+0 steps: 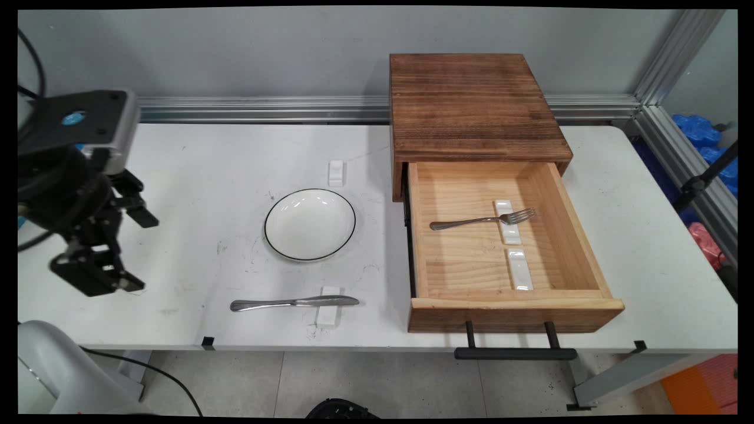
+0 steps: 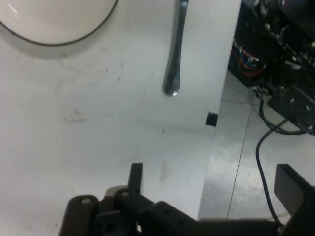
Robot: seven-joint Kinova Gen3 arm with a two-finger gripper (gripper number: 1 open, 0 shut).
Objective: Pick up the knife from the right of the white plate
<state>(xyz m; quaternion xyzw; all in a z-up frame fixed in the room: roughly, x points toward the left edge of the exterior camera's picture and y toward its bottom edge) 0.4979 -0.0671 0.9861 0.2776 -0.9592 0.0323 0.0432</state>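
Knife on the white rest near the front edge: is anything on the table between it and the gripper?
Nothing visible. The gripper, fingers open, hangs at the table's left end; only bare table lies between it and the knife. The plate sits farther back, off that line.

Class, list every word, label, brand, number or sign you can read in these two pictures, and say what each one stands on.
None: no legible text appears in either view.
The blue mark on the arm's wrist housing is a plain patch, with no letters to make out.
The wooden drawer box, plate, knife and fork carry no visible lettering.
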